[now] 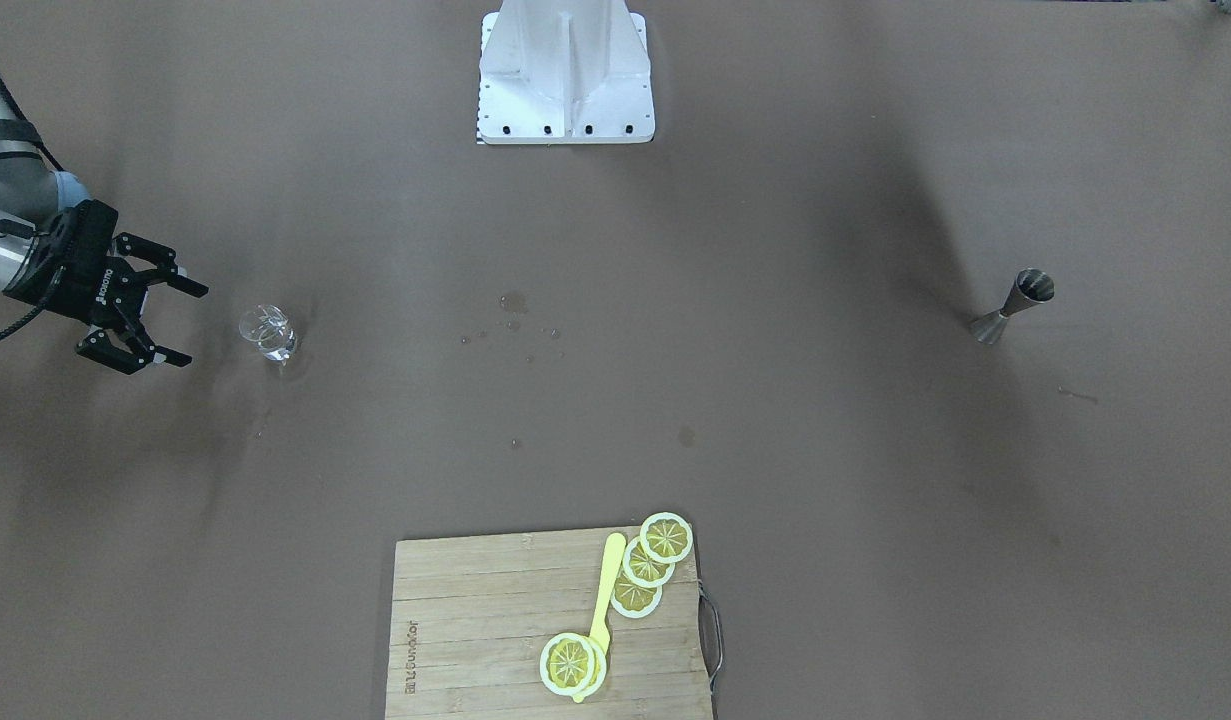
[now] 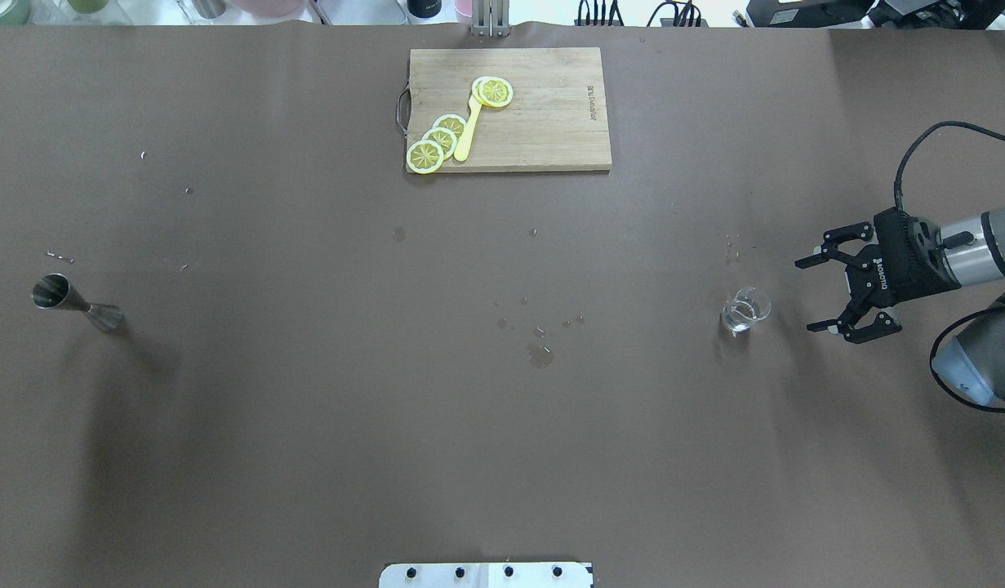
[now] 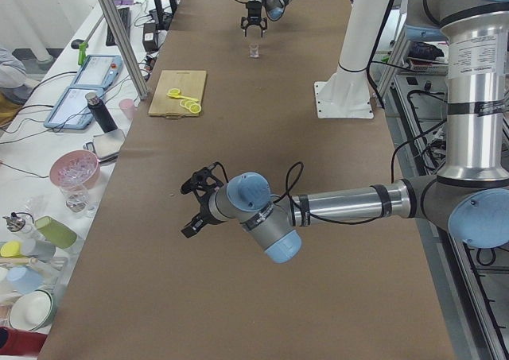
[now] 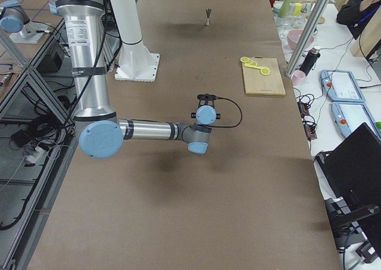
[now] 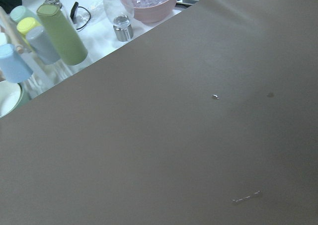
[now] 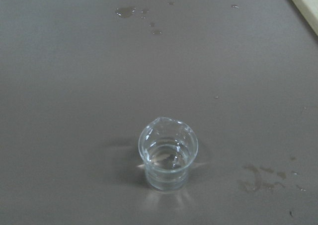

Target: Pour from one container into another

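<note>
Glass (image 2: pixel 745 310) upright, right gripper slanted down, jaws spread

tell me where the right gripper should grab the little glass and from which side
Grip the glass around its round side wall, mid-height, coming in slanted down from the side where the open right gripper faces it. It stands upright with liquid inside, so a side hold likely keeps it level and leaves the small pour lip on the far rim free.
</note>
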Controlling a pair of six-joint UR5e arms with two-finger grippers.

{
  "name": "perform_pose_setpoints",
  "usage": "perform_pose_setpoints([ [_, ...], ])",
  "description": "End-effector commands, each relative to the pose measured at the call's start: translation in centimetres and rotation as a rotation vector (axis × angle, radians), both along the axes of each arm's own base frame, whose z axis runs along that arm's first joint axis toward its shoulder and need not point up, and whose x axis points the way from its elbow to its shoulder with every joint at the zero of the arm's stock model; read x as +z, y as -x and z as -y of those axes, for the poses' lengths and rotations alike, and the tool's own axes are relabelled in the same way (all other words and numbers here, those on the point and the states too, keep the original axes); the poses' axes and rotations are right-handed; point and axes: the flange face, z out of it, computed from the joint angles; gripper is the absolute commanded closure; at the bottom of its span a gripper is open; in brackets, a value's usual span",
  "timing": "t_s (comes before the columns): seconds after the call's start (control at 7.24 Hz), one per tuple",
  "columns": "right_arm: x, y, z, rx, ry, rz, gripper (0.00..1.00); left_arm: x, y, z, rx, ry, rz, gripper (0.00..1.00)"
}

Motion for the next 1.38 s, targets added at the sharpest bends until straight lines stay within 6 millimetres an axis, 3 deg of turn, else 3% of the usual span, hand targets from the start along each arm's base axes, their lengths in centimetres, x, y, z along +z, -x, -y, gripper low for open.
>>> perform_pose_setpoints([
  [0.0, 0.0, 1.1, 1.6, 0.000, -0.010, 0.004, 0.00, -3.3, -4.3, 2.1, 0.061, -0.085, 0.002, 0.01],
  [0.14, -0.6, 1.7, 2.4, -0.002, -0.010, 0.008, 0.00, -6.7, -6.2, 3.0, 0.001, -0.170, 0.059, 0.01],
  [0.28, -1.0, 2.7, 2.3, -0.021, -0.011, 0.013, 0.00, -8.5, -7.3, 3.8, -0.069, -0.212, 0.114, 0.01],
  [0.41, -1.1, 3.5, 1.9, -0.037, -0.010, 0.015, 0.00, -12.2, -11.6, 5.4, -0.042, -0.296, 0.107, 0.01],
  [0.55, -1.2, 4.4, 1.4, -0.054, -0.011, 0.016, 0.00, -13.0, -13.1, 5.7, -0.042, -0.315, 0.111, 0.01],
  [0.83, -1.1, 5.4, 0.8, -0.074, -0.009, 0.014, 0.00, -14.4, -13.1, 5.6, -0.061, -0.327, 0.113, 0.01],
  [0.97, -1.1, 5.6, 0.8, -0.074, -0.010, 0.014, 0.00, -15.7, -13.8, 6.8, -0.063, -0.325, 0.119, 0.01],
  [1.24, -1.9, 5.9, 1.2, -0.077, -0.018, 0.023, 0.00, -16.2, -15.9, 5.8, 0.034, -0.320, 0.081, 0.01],
])
